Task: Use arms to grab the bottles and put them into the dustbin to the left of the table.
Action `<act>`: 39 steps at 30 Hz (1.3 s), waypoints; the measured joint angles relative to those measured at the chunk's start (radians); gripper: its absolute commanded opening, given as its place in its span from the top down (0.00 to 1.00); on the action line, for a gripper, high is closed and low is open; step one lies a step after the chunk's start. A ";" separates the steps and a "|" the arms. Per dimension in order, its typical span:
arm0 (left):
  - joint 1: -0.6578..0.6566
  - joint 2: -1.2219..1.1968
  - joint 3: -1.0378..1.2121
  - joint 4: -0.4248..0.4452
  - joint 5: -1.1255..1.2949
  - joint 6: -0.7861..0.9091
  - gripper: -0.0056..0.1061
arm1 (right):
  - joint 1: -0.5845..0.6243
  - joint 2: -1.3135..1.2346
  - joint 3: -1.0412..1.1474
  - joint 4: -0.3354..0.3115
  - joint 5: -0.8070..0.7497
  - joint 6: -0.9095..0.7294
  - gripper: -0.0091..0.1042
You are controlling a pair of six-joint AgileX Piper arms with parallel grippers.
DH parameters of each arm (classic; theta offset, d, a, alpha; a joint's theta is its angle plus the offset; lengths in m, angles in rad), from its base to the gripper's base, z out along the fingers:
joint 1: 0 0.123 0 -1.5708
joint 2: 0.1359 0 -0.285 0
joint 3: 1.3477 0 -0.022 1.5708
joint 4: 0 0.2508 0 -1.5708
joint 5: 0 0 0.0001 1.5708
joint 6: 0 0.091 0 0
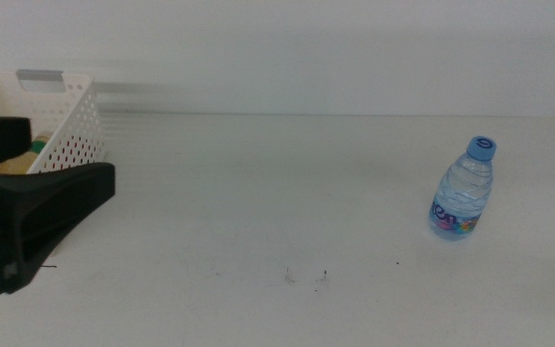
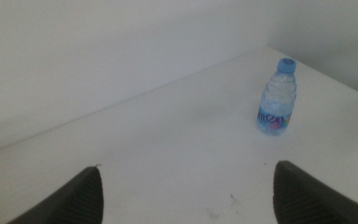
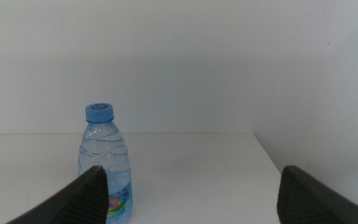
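Across the white bench [image 1: 258, 193], largest first: my left pincer [image 1: 27, 198] hangs by the dustbin [image 1: 70, 120] at the left edge, jaws apart and empty. My right pincer [image 3: 188, 199], also apart, faces the 1 water bottle [image 1: 462, 191] standing upright far right. Next, I judge, comes reaching toward its body.

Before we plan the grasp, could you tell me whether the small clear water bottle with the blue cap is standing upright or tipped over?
Upright: the clear blue-capped water bottle stands on its base on the white table, cap on top.
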 measured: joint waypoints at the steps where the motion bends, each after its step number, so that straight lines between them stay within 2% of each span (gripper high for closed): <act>1: -0.002 -0.007 0.000 0.000 0.000 0.000 0.11 | 0.000 0.000 0.000 0.000 0.000 0.000 0.14; 24: -0.002 -0.025 0.002 -0.003 -0.017 -0.002 0.11 | 0.000 0.000 0.000 0.000 -0.031 -0.004 0.14; 29: -0.002 -0.025 0.002 -0.003 -0.017 -0.002 0.11 | 0.002 0.130 0.000 0.000 -0.170 -0.006 0.14; 36: -0.002 -0.025 0.002 -0.003 -0.017 -0.002 0.11 | 0.034 0.502 0.000 0.000 -0.430 -0.006 0.14; 39: -0.002 -0.025 0.002 -0.003 -0.017 -0.002 0.11 | 0.051 0.639 0.000 -0.023 -0.535 -0.006 0.14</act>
